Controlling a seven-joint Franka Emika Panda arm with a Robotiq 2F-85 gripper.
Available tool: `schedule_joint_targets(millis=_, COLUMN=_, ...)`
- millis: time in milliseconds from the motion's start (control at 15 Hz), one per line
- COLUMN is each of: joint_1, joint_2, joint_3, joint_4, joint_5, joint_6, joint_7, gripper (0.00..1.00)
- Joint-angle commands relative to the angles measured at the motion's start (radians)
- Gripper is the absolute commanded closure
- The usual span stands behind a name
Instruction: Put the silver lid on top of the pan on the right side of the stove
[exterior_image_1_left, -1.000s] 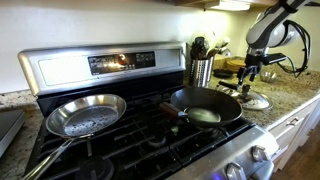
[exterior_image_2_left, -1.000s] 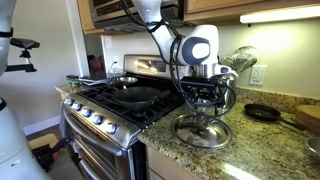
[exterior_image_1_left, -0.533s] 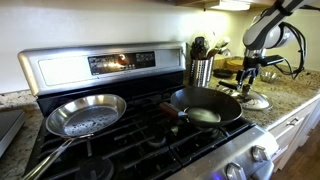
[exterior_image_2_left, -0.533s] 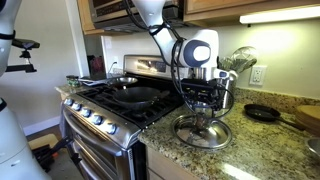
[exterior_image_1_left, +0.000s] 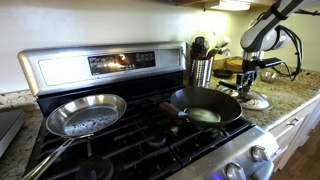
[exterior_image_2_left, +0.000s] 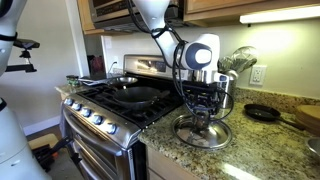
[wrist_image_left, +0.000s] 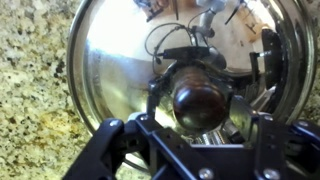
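On the counter (wrist_image_left: 30, 95) just beside the stove (exterior_image_1_left: 125, 145), the lid (exterior_image_2_left: 218, 135) lies knob up. Above it hangs the gripper (exterior_image_2_left: 203, 116), jaws spread to either side of the knob (wrist_image_left: 200, 103), a small gap showing on each side in the wrist view. The pan (exterior_image_1_left: 205, 106) sits uncovered on the stove's right grate, apart from the lid.

Speckled granite surface (exterior_image_2_left: 272, 142) next to the stove (exterior_image_2_left: 120, 105). Right under me, the silver lid (exterior_image_2_left: 218, 136) lay flat on it, knob up. Small black skillet (exterior_image_2_left: 262, 112) sat farther along. Metal utensil holder (exterior_image_1_left: 202, 70) stood at the back.
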Motion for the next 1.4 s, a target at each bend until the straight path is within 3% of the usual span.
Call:
schedule_joint_targets(millis=0, joint_1=-0.003, joint_2=0.004, joint_3=0.0, joint_4=0.025, joint_5=-0.004, joint_6=-0.051, joint_7=-0.004, gripper=0.55)
schedule_joint_targets(millis=267, joint_1=0.001, joint_2=0.002, joint_3=-0.004, joint_4=0.031, joint_5=-0.01, joint_6=-0.066, joint_7=0.003, gripper=0.8)
schedule_joint_targets(millis=933, joint_1=0.014, joint_2=-0.095, joint_3=-0.018, joint_4=0.022, joint_5=-0.046, joint_6=-0.13, joint_7=0.001, gripper=0.8)
schedule_joint_targets(millis=1333, joint_1=0.029, joint_2=-0.228, joint_3=-0.009, joint_4=-0.051, joint_5=-0.07, joint_6=-0.127, joint_7=-0.028, gripper=0.8)
